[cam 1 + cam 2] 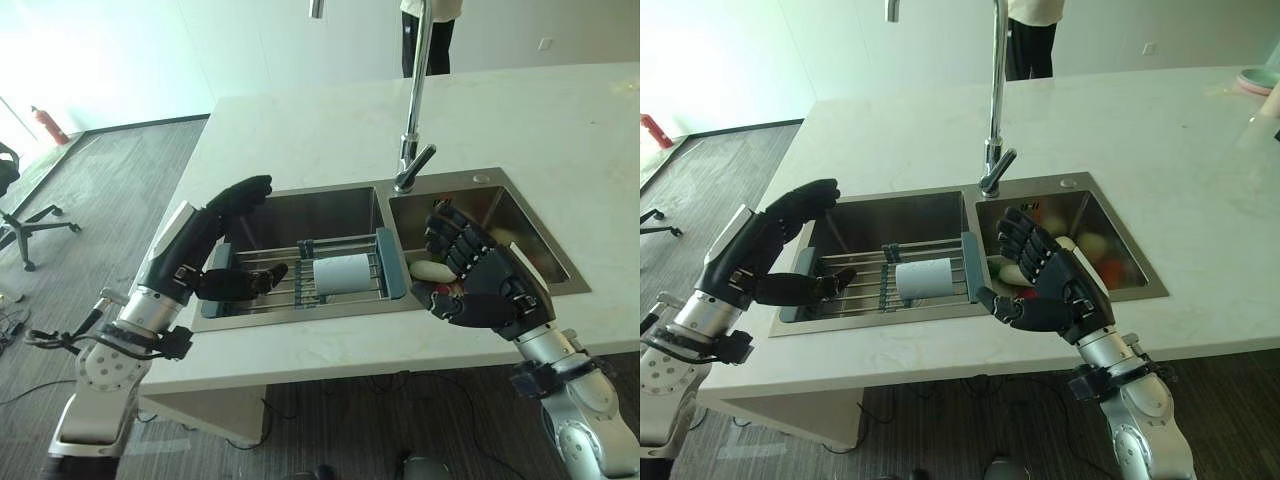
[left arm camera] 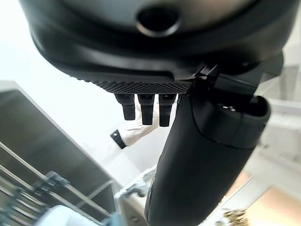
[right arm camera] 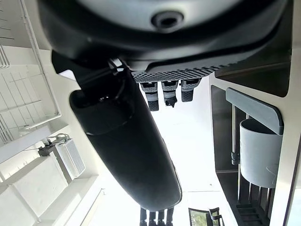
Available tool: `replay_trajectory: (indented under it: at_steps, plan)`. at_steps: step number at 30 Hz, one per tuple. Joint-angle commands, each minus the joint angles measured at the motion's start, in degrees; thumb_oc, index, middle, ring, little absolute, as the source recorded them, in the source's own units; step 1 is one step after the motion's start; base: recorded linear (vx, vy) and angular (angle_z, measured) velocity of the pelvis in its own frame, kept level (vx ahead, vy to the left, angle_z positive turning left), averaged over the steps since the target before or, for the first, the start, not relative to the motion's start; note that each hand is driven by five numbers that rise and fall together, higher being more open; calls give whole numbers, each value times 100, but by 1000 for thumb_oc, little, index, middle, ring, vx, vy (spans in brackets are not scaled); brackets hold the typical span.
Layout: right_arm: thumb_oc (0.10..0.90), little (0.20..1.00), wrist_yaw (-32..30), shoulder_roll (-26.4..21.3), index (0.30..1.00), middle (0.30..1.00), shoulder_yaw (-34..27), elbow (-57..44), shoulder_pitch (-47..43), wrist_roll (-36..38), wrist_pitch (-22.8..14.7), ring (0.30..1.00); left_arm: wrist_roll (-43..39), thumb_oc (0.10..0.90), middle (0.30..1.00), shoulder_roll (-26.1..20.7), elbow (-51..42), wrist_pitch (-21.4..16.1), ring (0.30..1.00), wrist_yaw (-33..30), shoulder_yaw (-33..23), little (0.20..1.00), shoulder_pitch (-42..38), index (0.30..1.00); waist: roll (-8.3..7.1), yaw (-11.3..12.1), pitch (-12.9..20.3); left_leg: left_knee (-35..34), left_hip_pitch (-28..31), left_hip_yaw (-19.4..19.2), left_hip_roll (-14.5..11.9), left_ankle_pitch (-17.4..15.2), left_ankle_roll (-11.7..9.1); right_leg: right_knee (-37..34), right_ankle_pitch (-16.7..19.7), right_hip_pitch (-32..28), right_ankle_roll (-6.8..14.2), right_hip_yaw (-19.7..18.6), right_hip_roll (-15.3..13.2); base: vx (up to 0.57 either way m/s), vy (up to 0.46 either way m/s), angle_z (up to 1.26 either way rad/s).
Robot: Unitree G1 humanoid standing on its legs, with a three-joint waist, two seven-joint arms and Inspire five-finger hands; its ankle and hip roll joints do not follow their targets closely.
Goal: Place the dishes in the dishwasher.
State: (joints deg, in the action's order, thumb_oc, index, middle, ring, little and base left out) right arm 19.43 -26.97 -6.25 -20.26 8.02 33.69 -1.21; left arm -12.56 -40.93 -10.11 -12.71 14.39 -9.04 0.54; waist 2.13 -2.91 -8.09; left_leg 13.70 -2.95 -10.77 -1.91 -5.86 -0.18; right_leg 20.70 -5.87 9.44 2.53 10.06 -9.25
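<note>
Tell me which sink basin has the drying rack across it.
The left basin. A wire rack spans it with a white cup lying on its side on it; the right basin has vegetables loose at its bottom.

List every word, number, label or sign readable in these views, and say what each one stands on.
No text can be read in these views.
White cup lying on the sink rack: no visible print.
Faucet and double sink: no markings legible.
Vegetables in the right basin: no lettering to be made out.
Left hand and right hand, both open over the sink: no legible labels.
</note>
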Motion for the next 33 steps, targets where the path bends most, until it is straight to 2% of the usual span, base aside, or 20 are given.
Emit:
replay_trajectory:
  at_steps: [1,9,17,23,33]
  plan:
    - [800,900,50,-180,900,900,-59,-342,-730,27,-404,900,66,800,900,-349,-75,-12,900,-46,-120,900,-725,900,2,-51,348,349,-47,109,-341,-855,-182,-352,-449,-464,599,210,-128,29,45,-13]
    - [800,900,118,-397,900,900,139,-208,-956,70,-259,900,239,800,900,-693,554,308,900,85,294,900,-1246,900,63,-123,373,349,43,-18,-358,-918,-176,-352,-498,-525,618,155,-102,-1,20,-9]
    - [800,900,226,-518,900,900,215,-64,-1063,90,-198,900,242,800,900,-695,1030,512,900,256,716,900,-1659,900,79,-224,401,349,67,-115,-367,-905,-172,-352,-462,-494,602,61,-39,-19,-3,-8]
    - [800,900,324,-586,900,900,387,112,-1189,73,-220,900,243,800,900,-683,1837,554,900,217,1256,900,-2255,900,98,-350,429,349,141,-229,-382,-953,-169,-352,-484,-520,609,-30,24,-12,-5,-10]
    - [800,900,378,-664,900,900,429,262,-1295,30,-183,900,283,800,900,-608,2576,524,900,244,1584,900,-2660,900,117,-468,422,349,209,-358,-398,-978,-159,-352,-483,-530,592,-117,98,-5,-5,-7]
